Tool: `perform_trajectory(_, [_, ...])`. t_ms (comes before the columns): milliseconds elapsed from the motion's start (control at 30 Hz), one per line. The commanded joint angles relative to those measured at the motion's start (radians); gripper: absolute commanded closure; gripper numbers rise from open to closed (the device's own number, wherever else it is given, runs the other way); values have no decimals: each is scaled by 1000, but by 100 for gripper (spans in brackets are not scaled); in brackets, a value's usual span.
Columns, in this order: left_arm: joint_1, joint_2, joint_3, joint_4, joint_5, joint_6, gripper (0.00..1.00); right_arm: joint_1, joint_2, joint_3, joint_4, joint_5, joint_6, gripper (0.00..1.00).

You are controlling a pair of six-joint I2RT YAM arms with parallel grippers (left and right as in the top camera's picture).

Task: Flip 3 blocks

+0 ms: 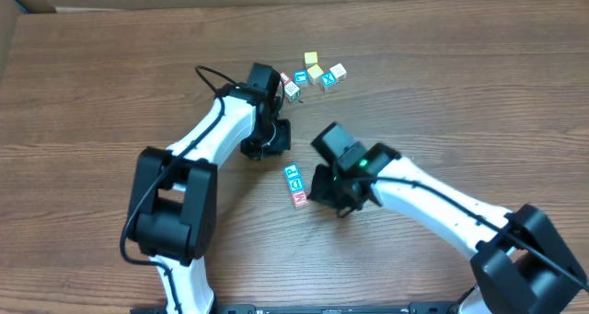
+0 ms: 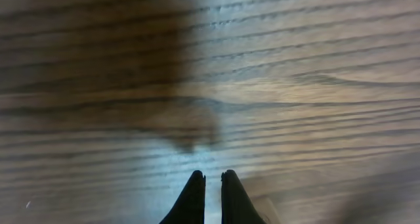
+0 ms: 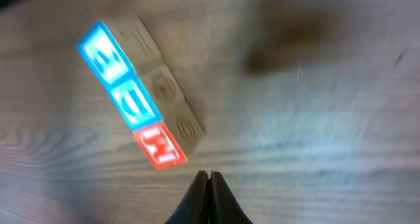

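Noted left end effector [image 2: 211, 184] pressed together, empty, nosed down near bare tabletop [image 2: 295, 86]. Right end effector [image 3: 210, 179] likewise pressed together, tips near red end of blocks [image 3: 141, 106] row, mid-tabletop. Spare cubes [image 1: 316, 72] visible overhead only.

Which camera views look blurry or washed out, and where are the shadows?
Overhead: sharp, evenly lit. Left wrist: soft wood grain on the table, shadow upper left, pale glare mid-frame. Right wrist: the three blocks in a row are blurred, their coloured faces glowing overexposed, shadow upper right.
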Motion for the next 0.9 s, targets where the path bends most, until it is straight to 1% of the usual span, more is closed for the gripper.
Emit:
perform_trajectory(0, [6,24,18,8,16,83,96,72,-2,-66,34,76,214,96])
perform_trajectory(133, [6,29,18,20,76,135,96,133,-2,-115,129,81,335,96])
perform_trajectory(233, [6,29,18,18,109,142,96,163,-2,-124,175,106,400,96])
perform_trajectory(400, [4,34,18,-6,118,163,96,198,2,-124,188,200,488,96])
perform_trajectory(500, [4,37,18,-18,120,185,96,204,21,-124,188,217,534,96])
perform_trajectory(600, [4,38,18,-29,153,210,96,204,54,-124,211,216,534,96])
perform_trajectory(867, [4,45,18,-24,155,222,96,204,89,-124,274,175,537,96])
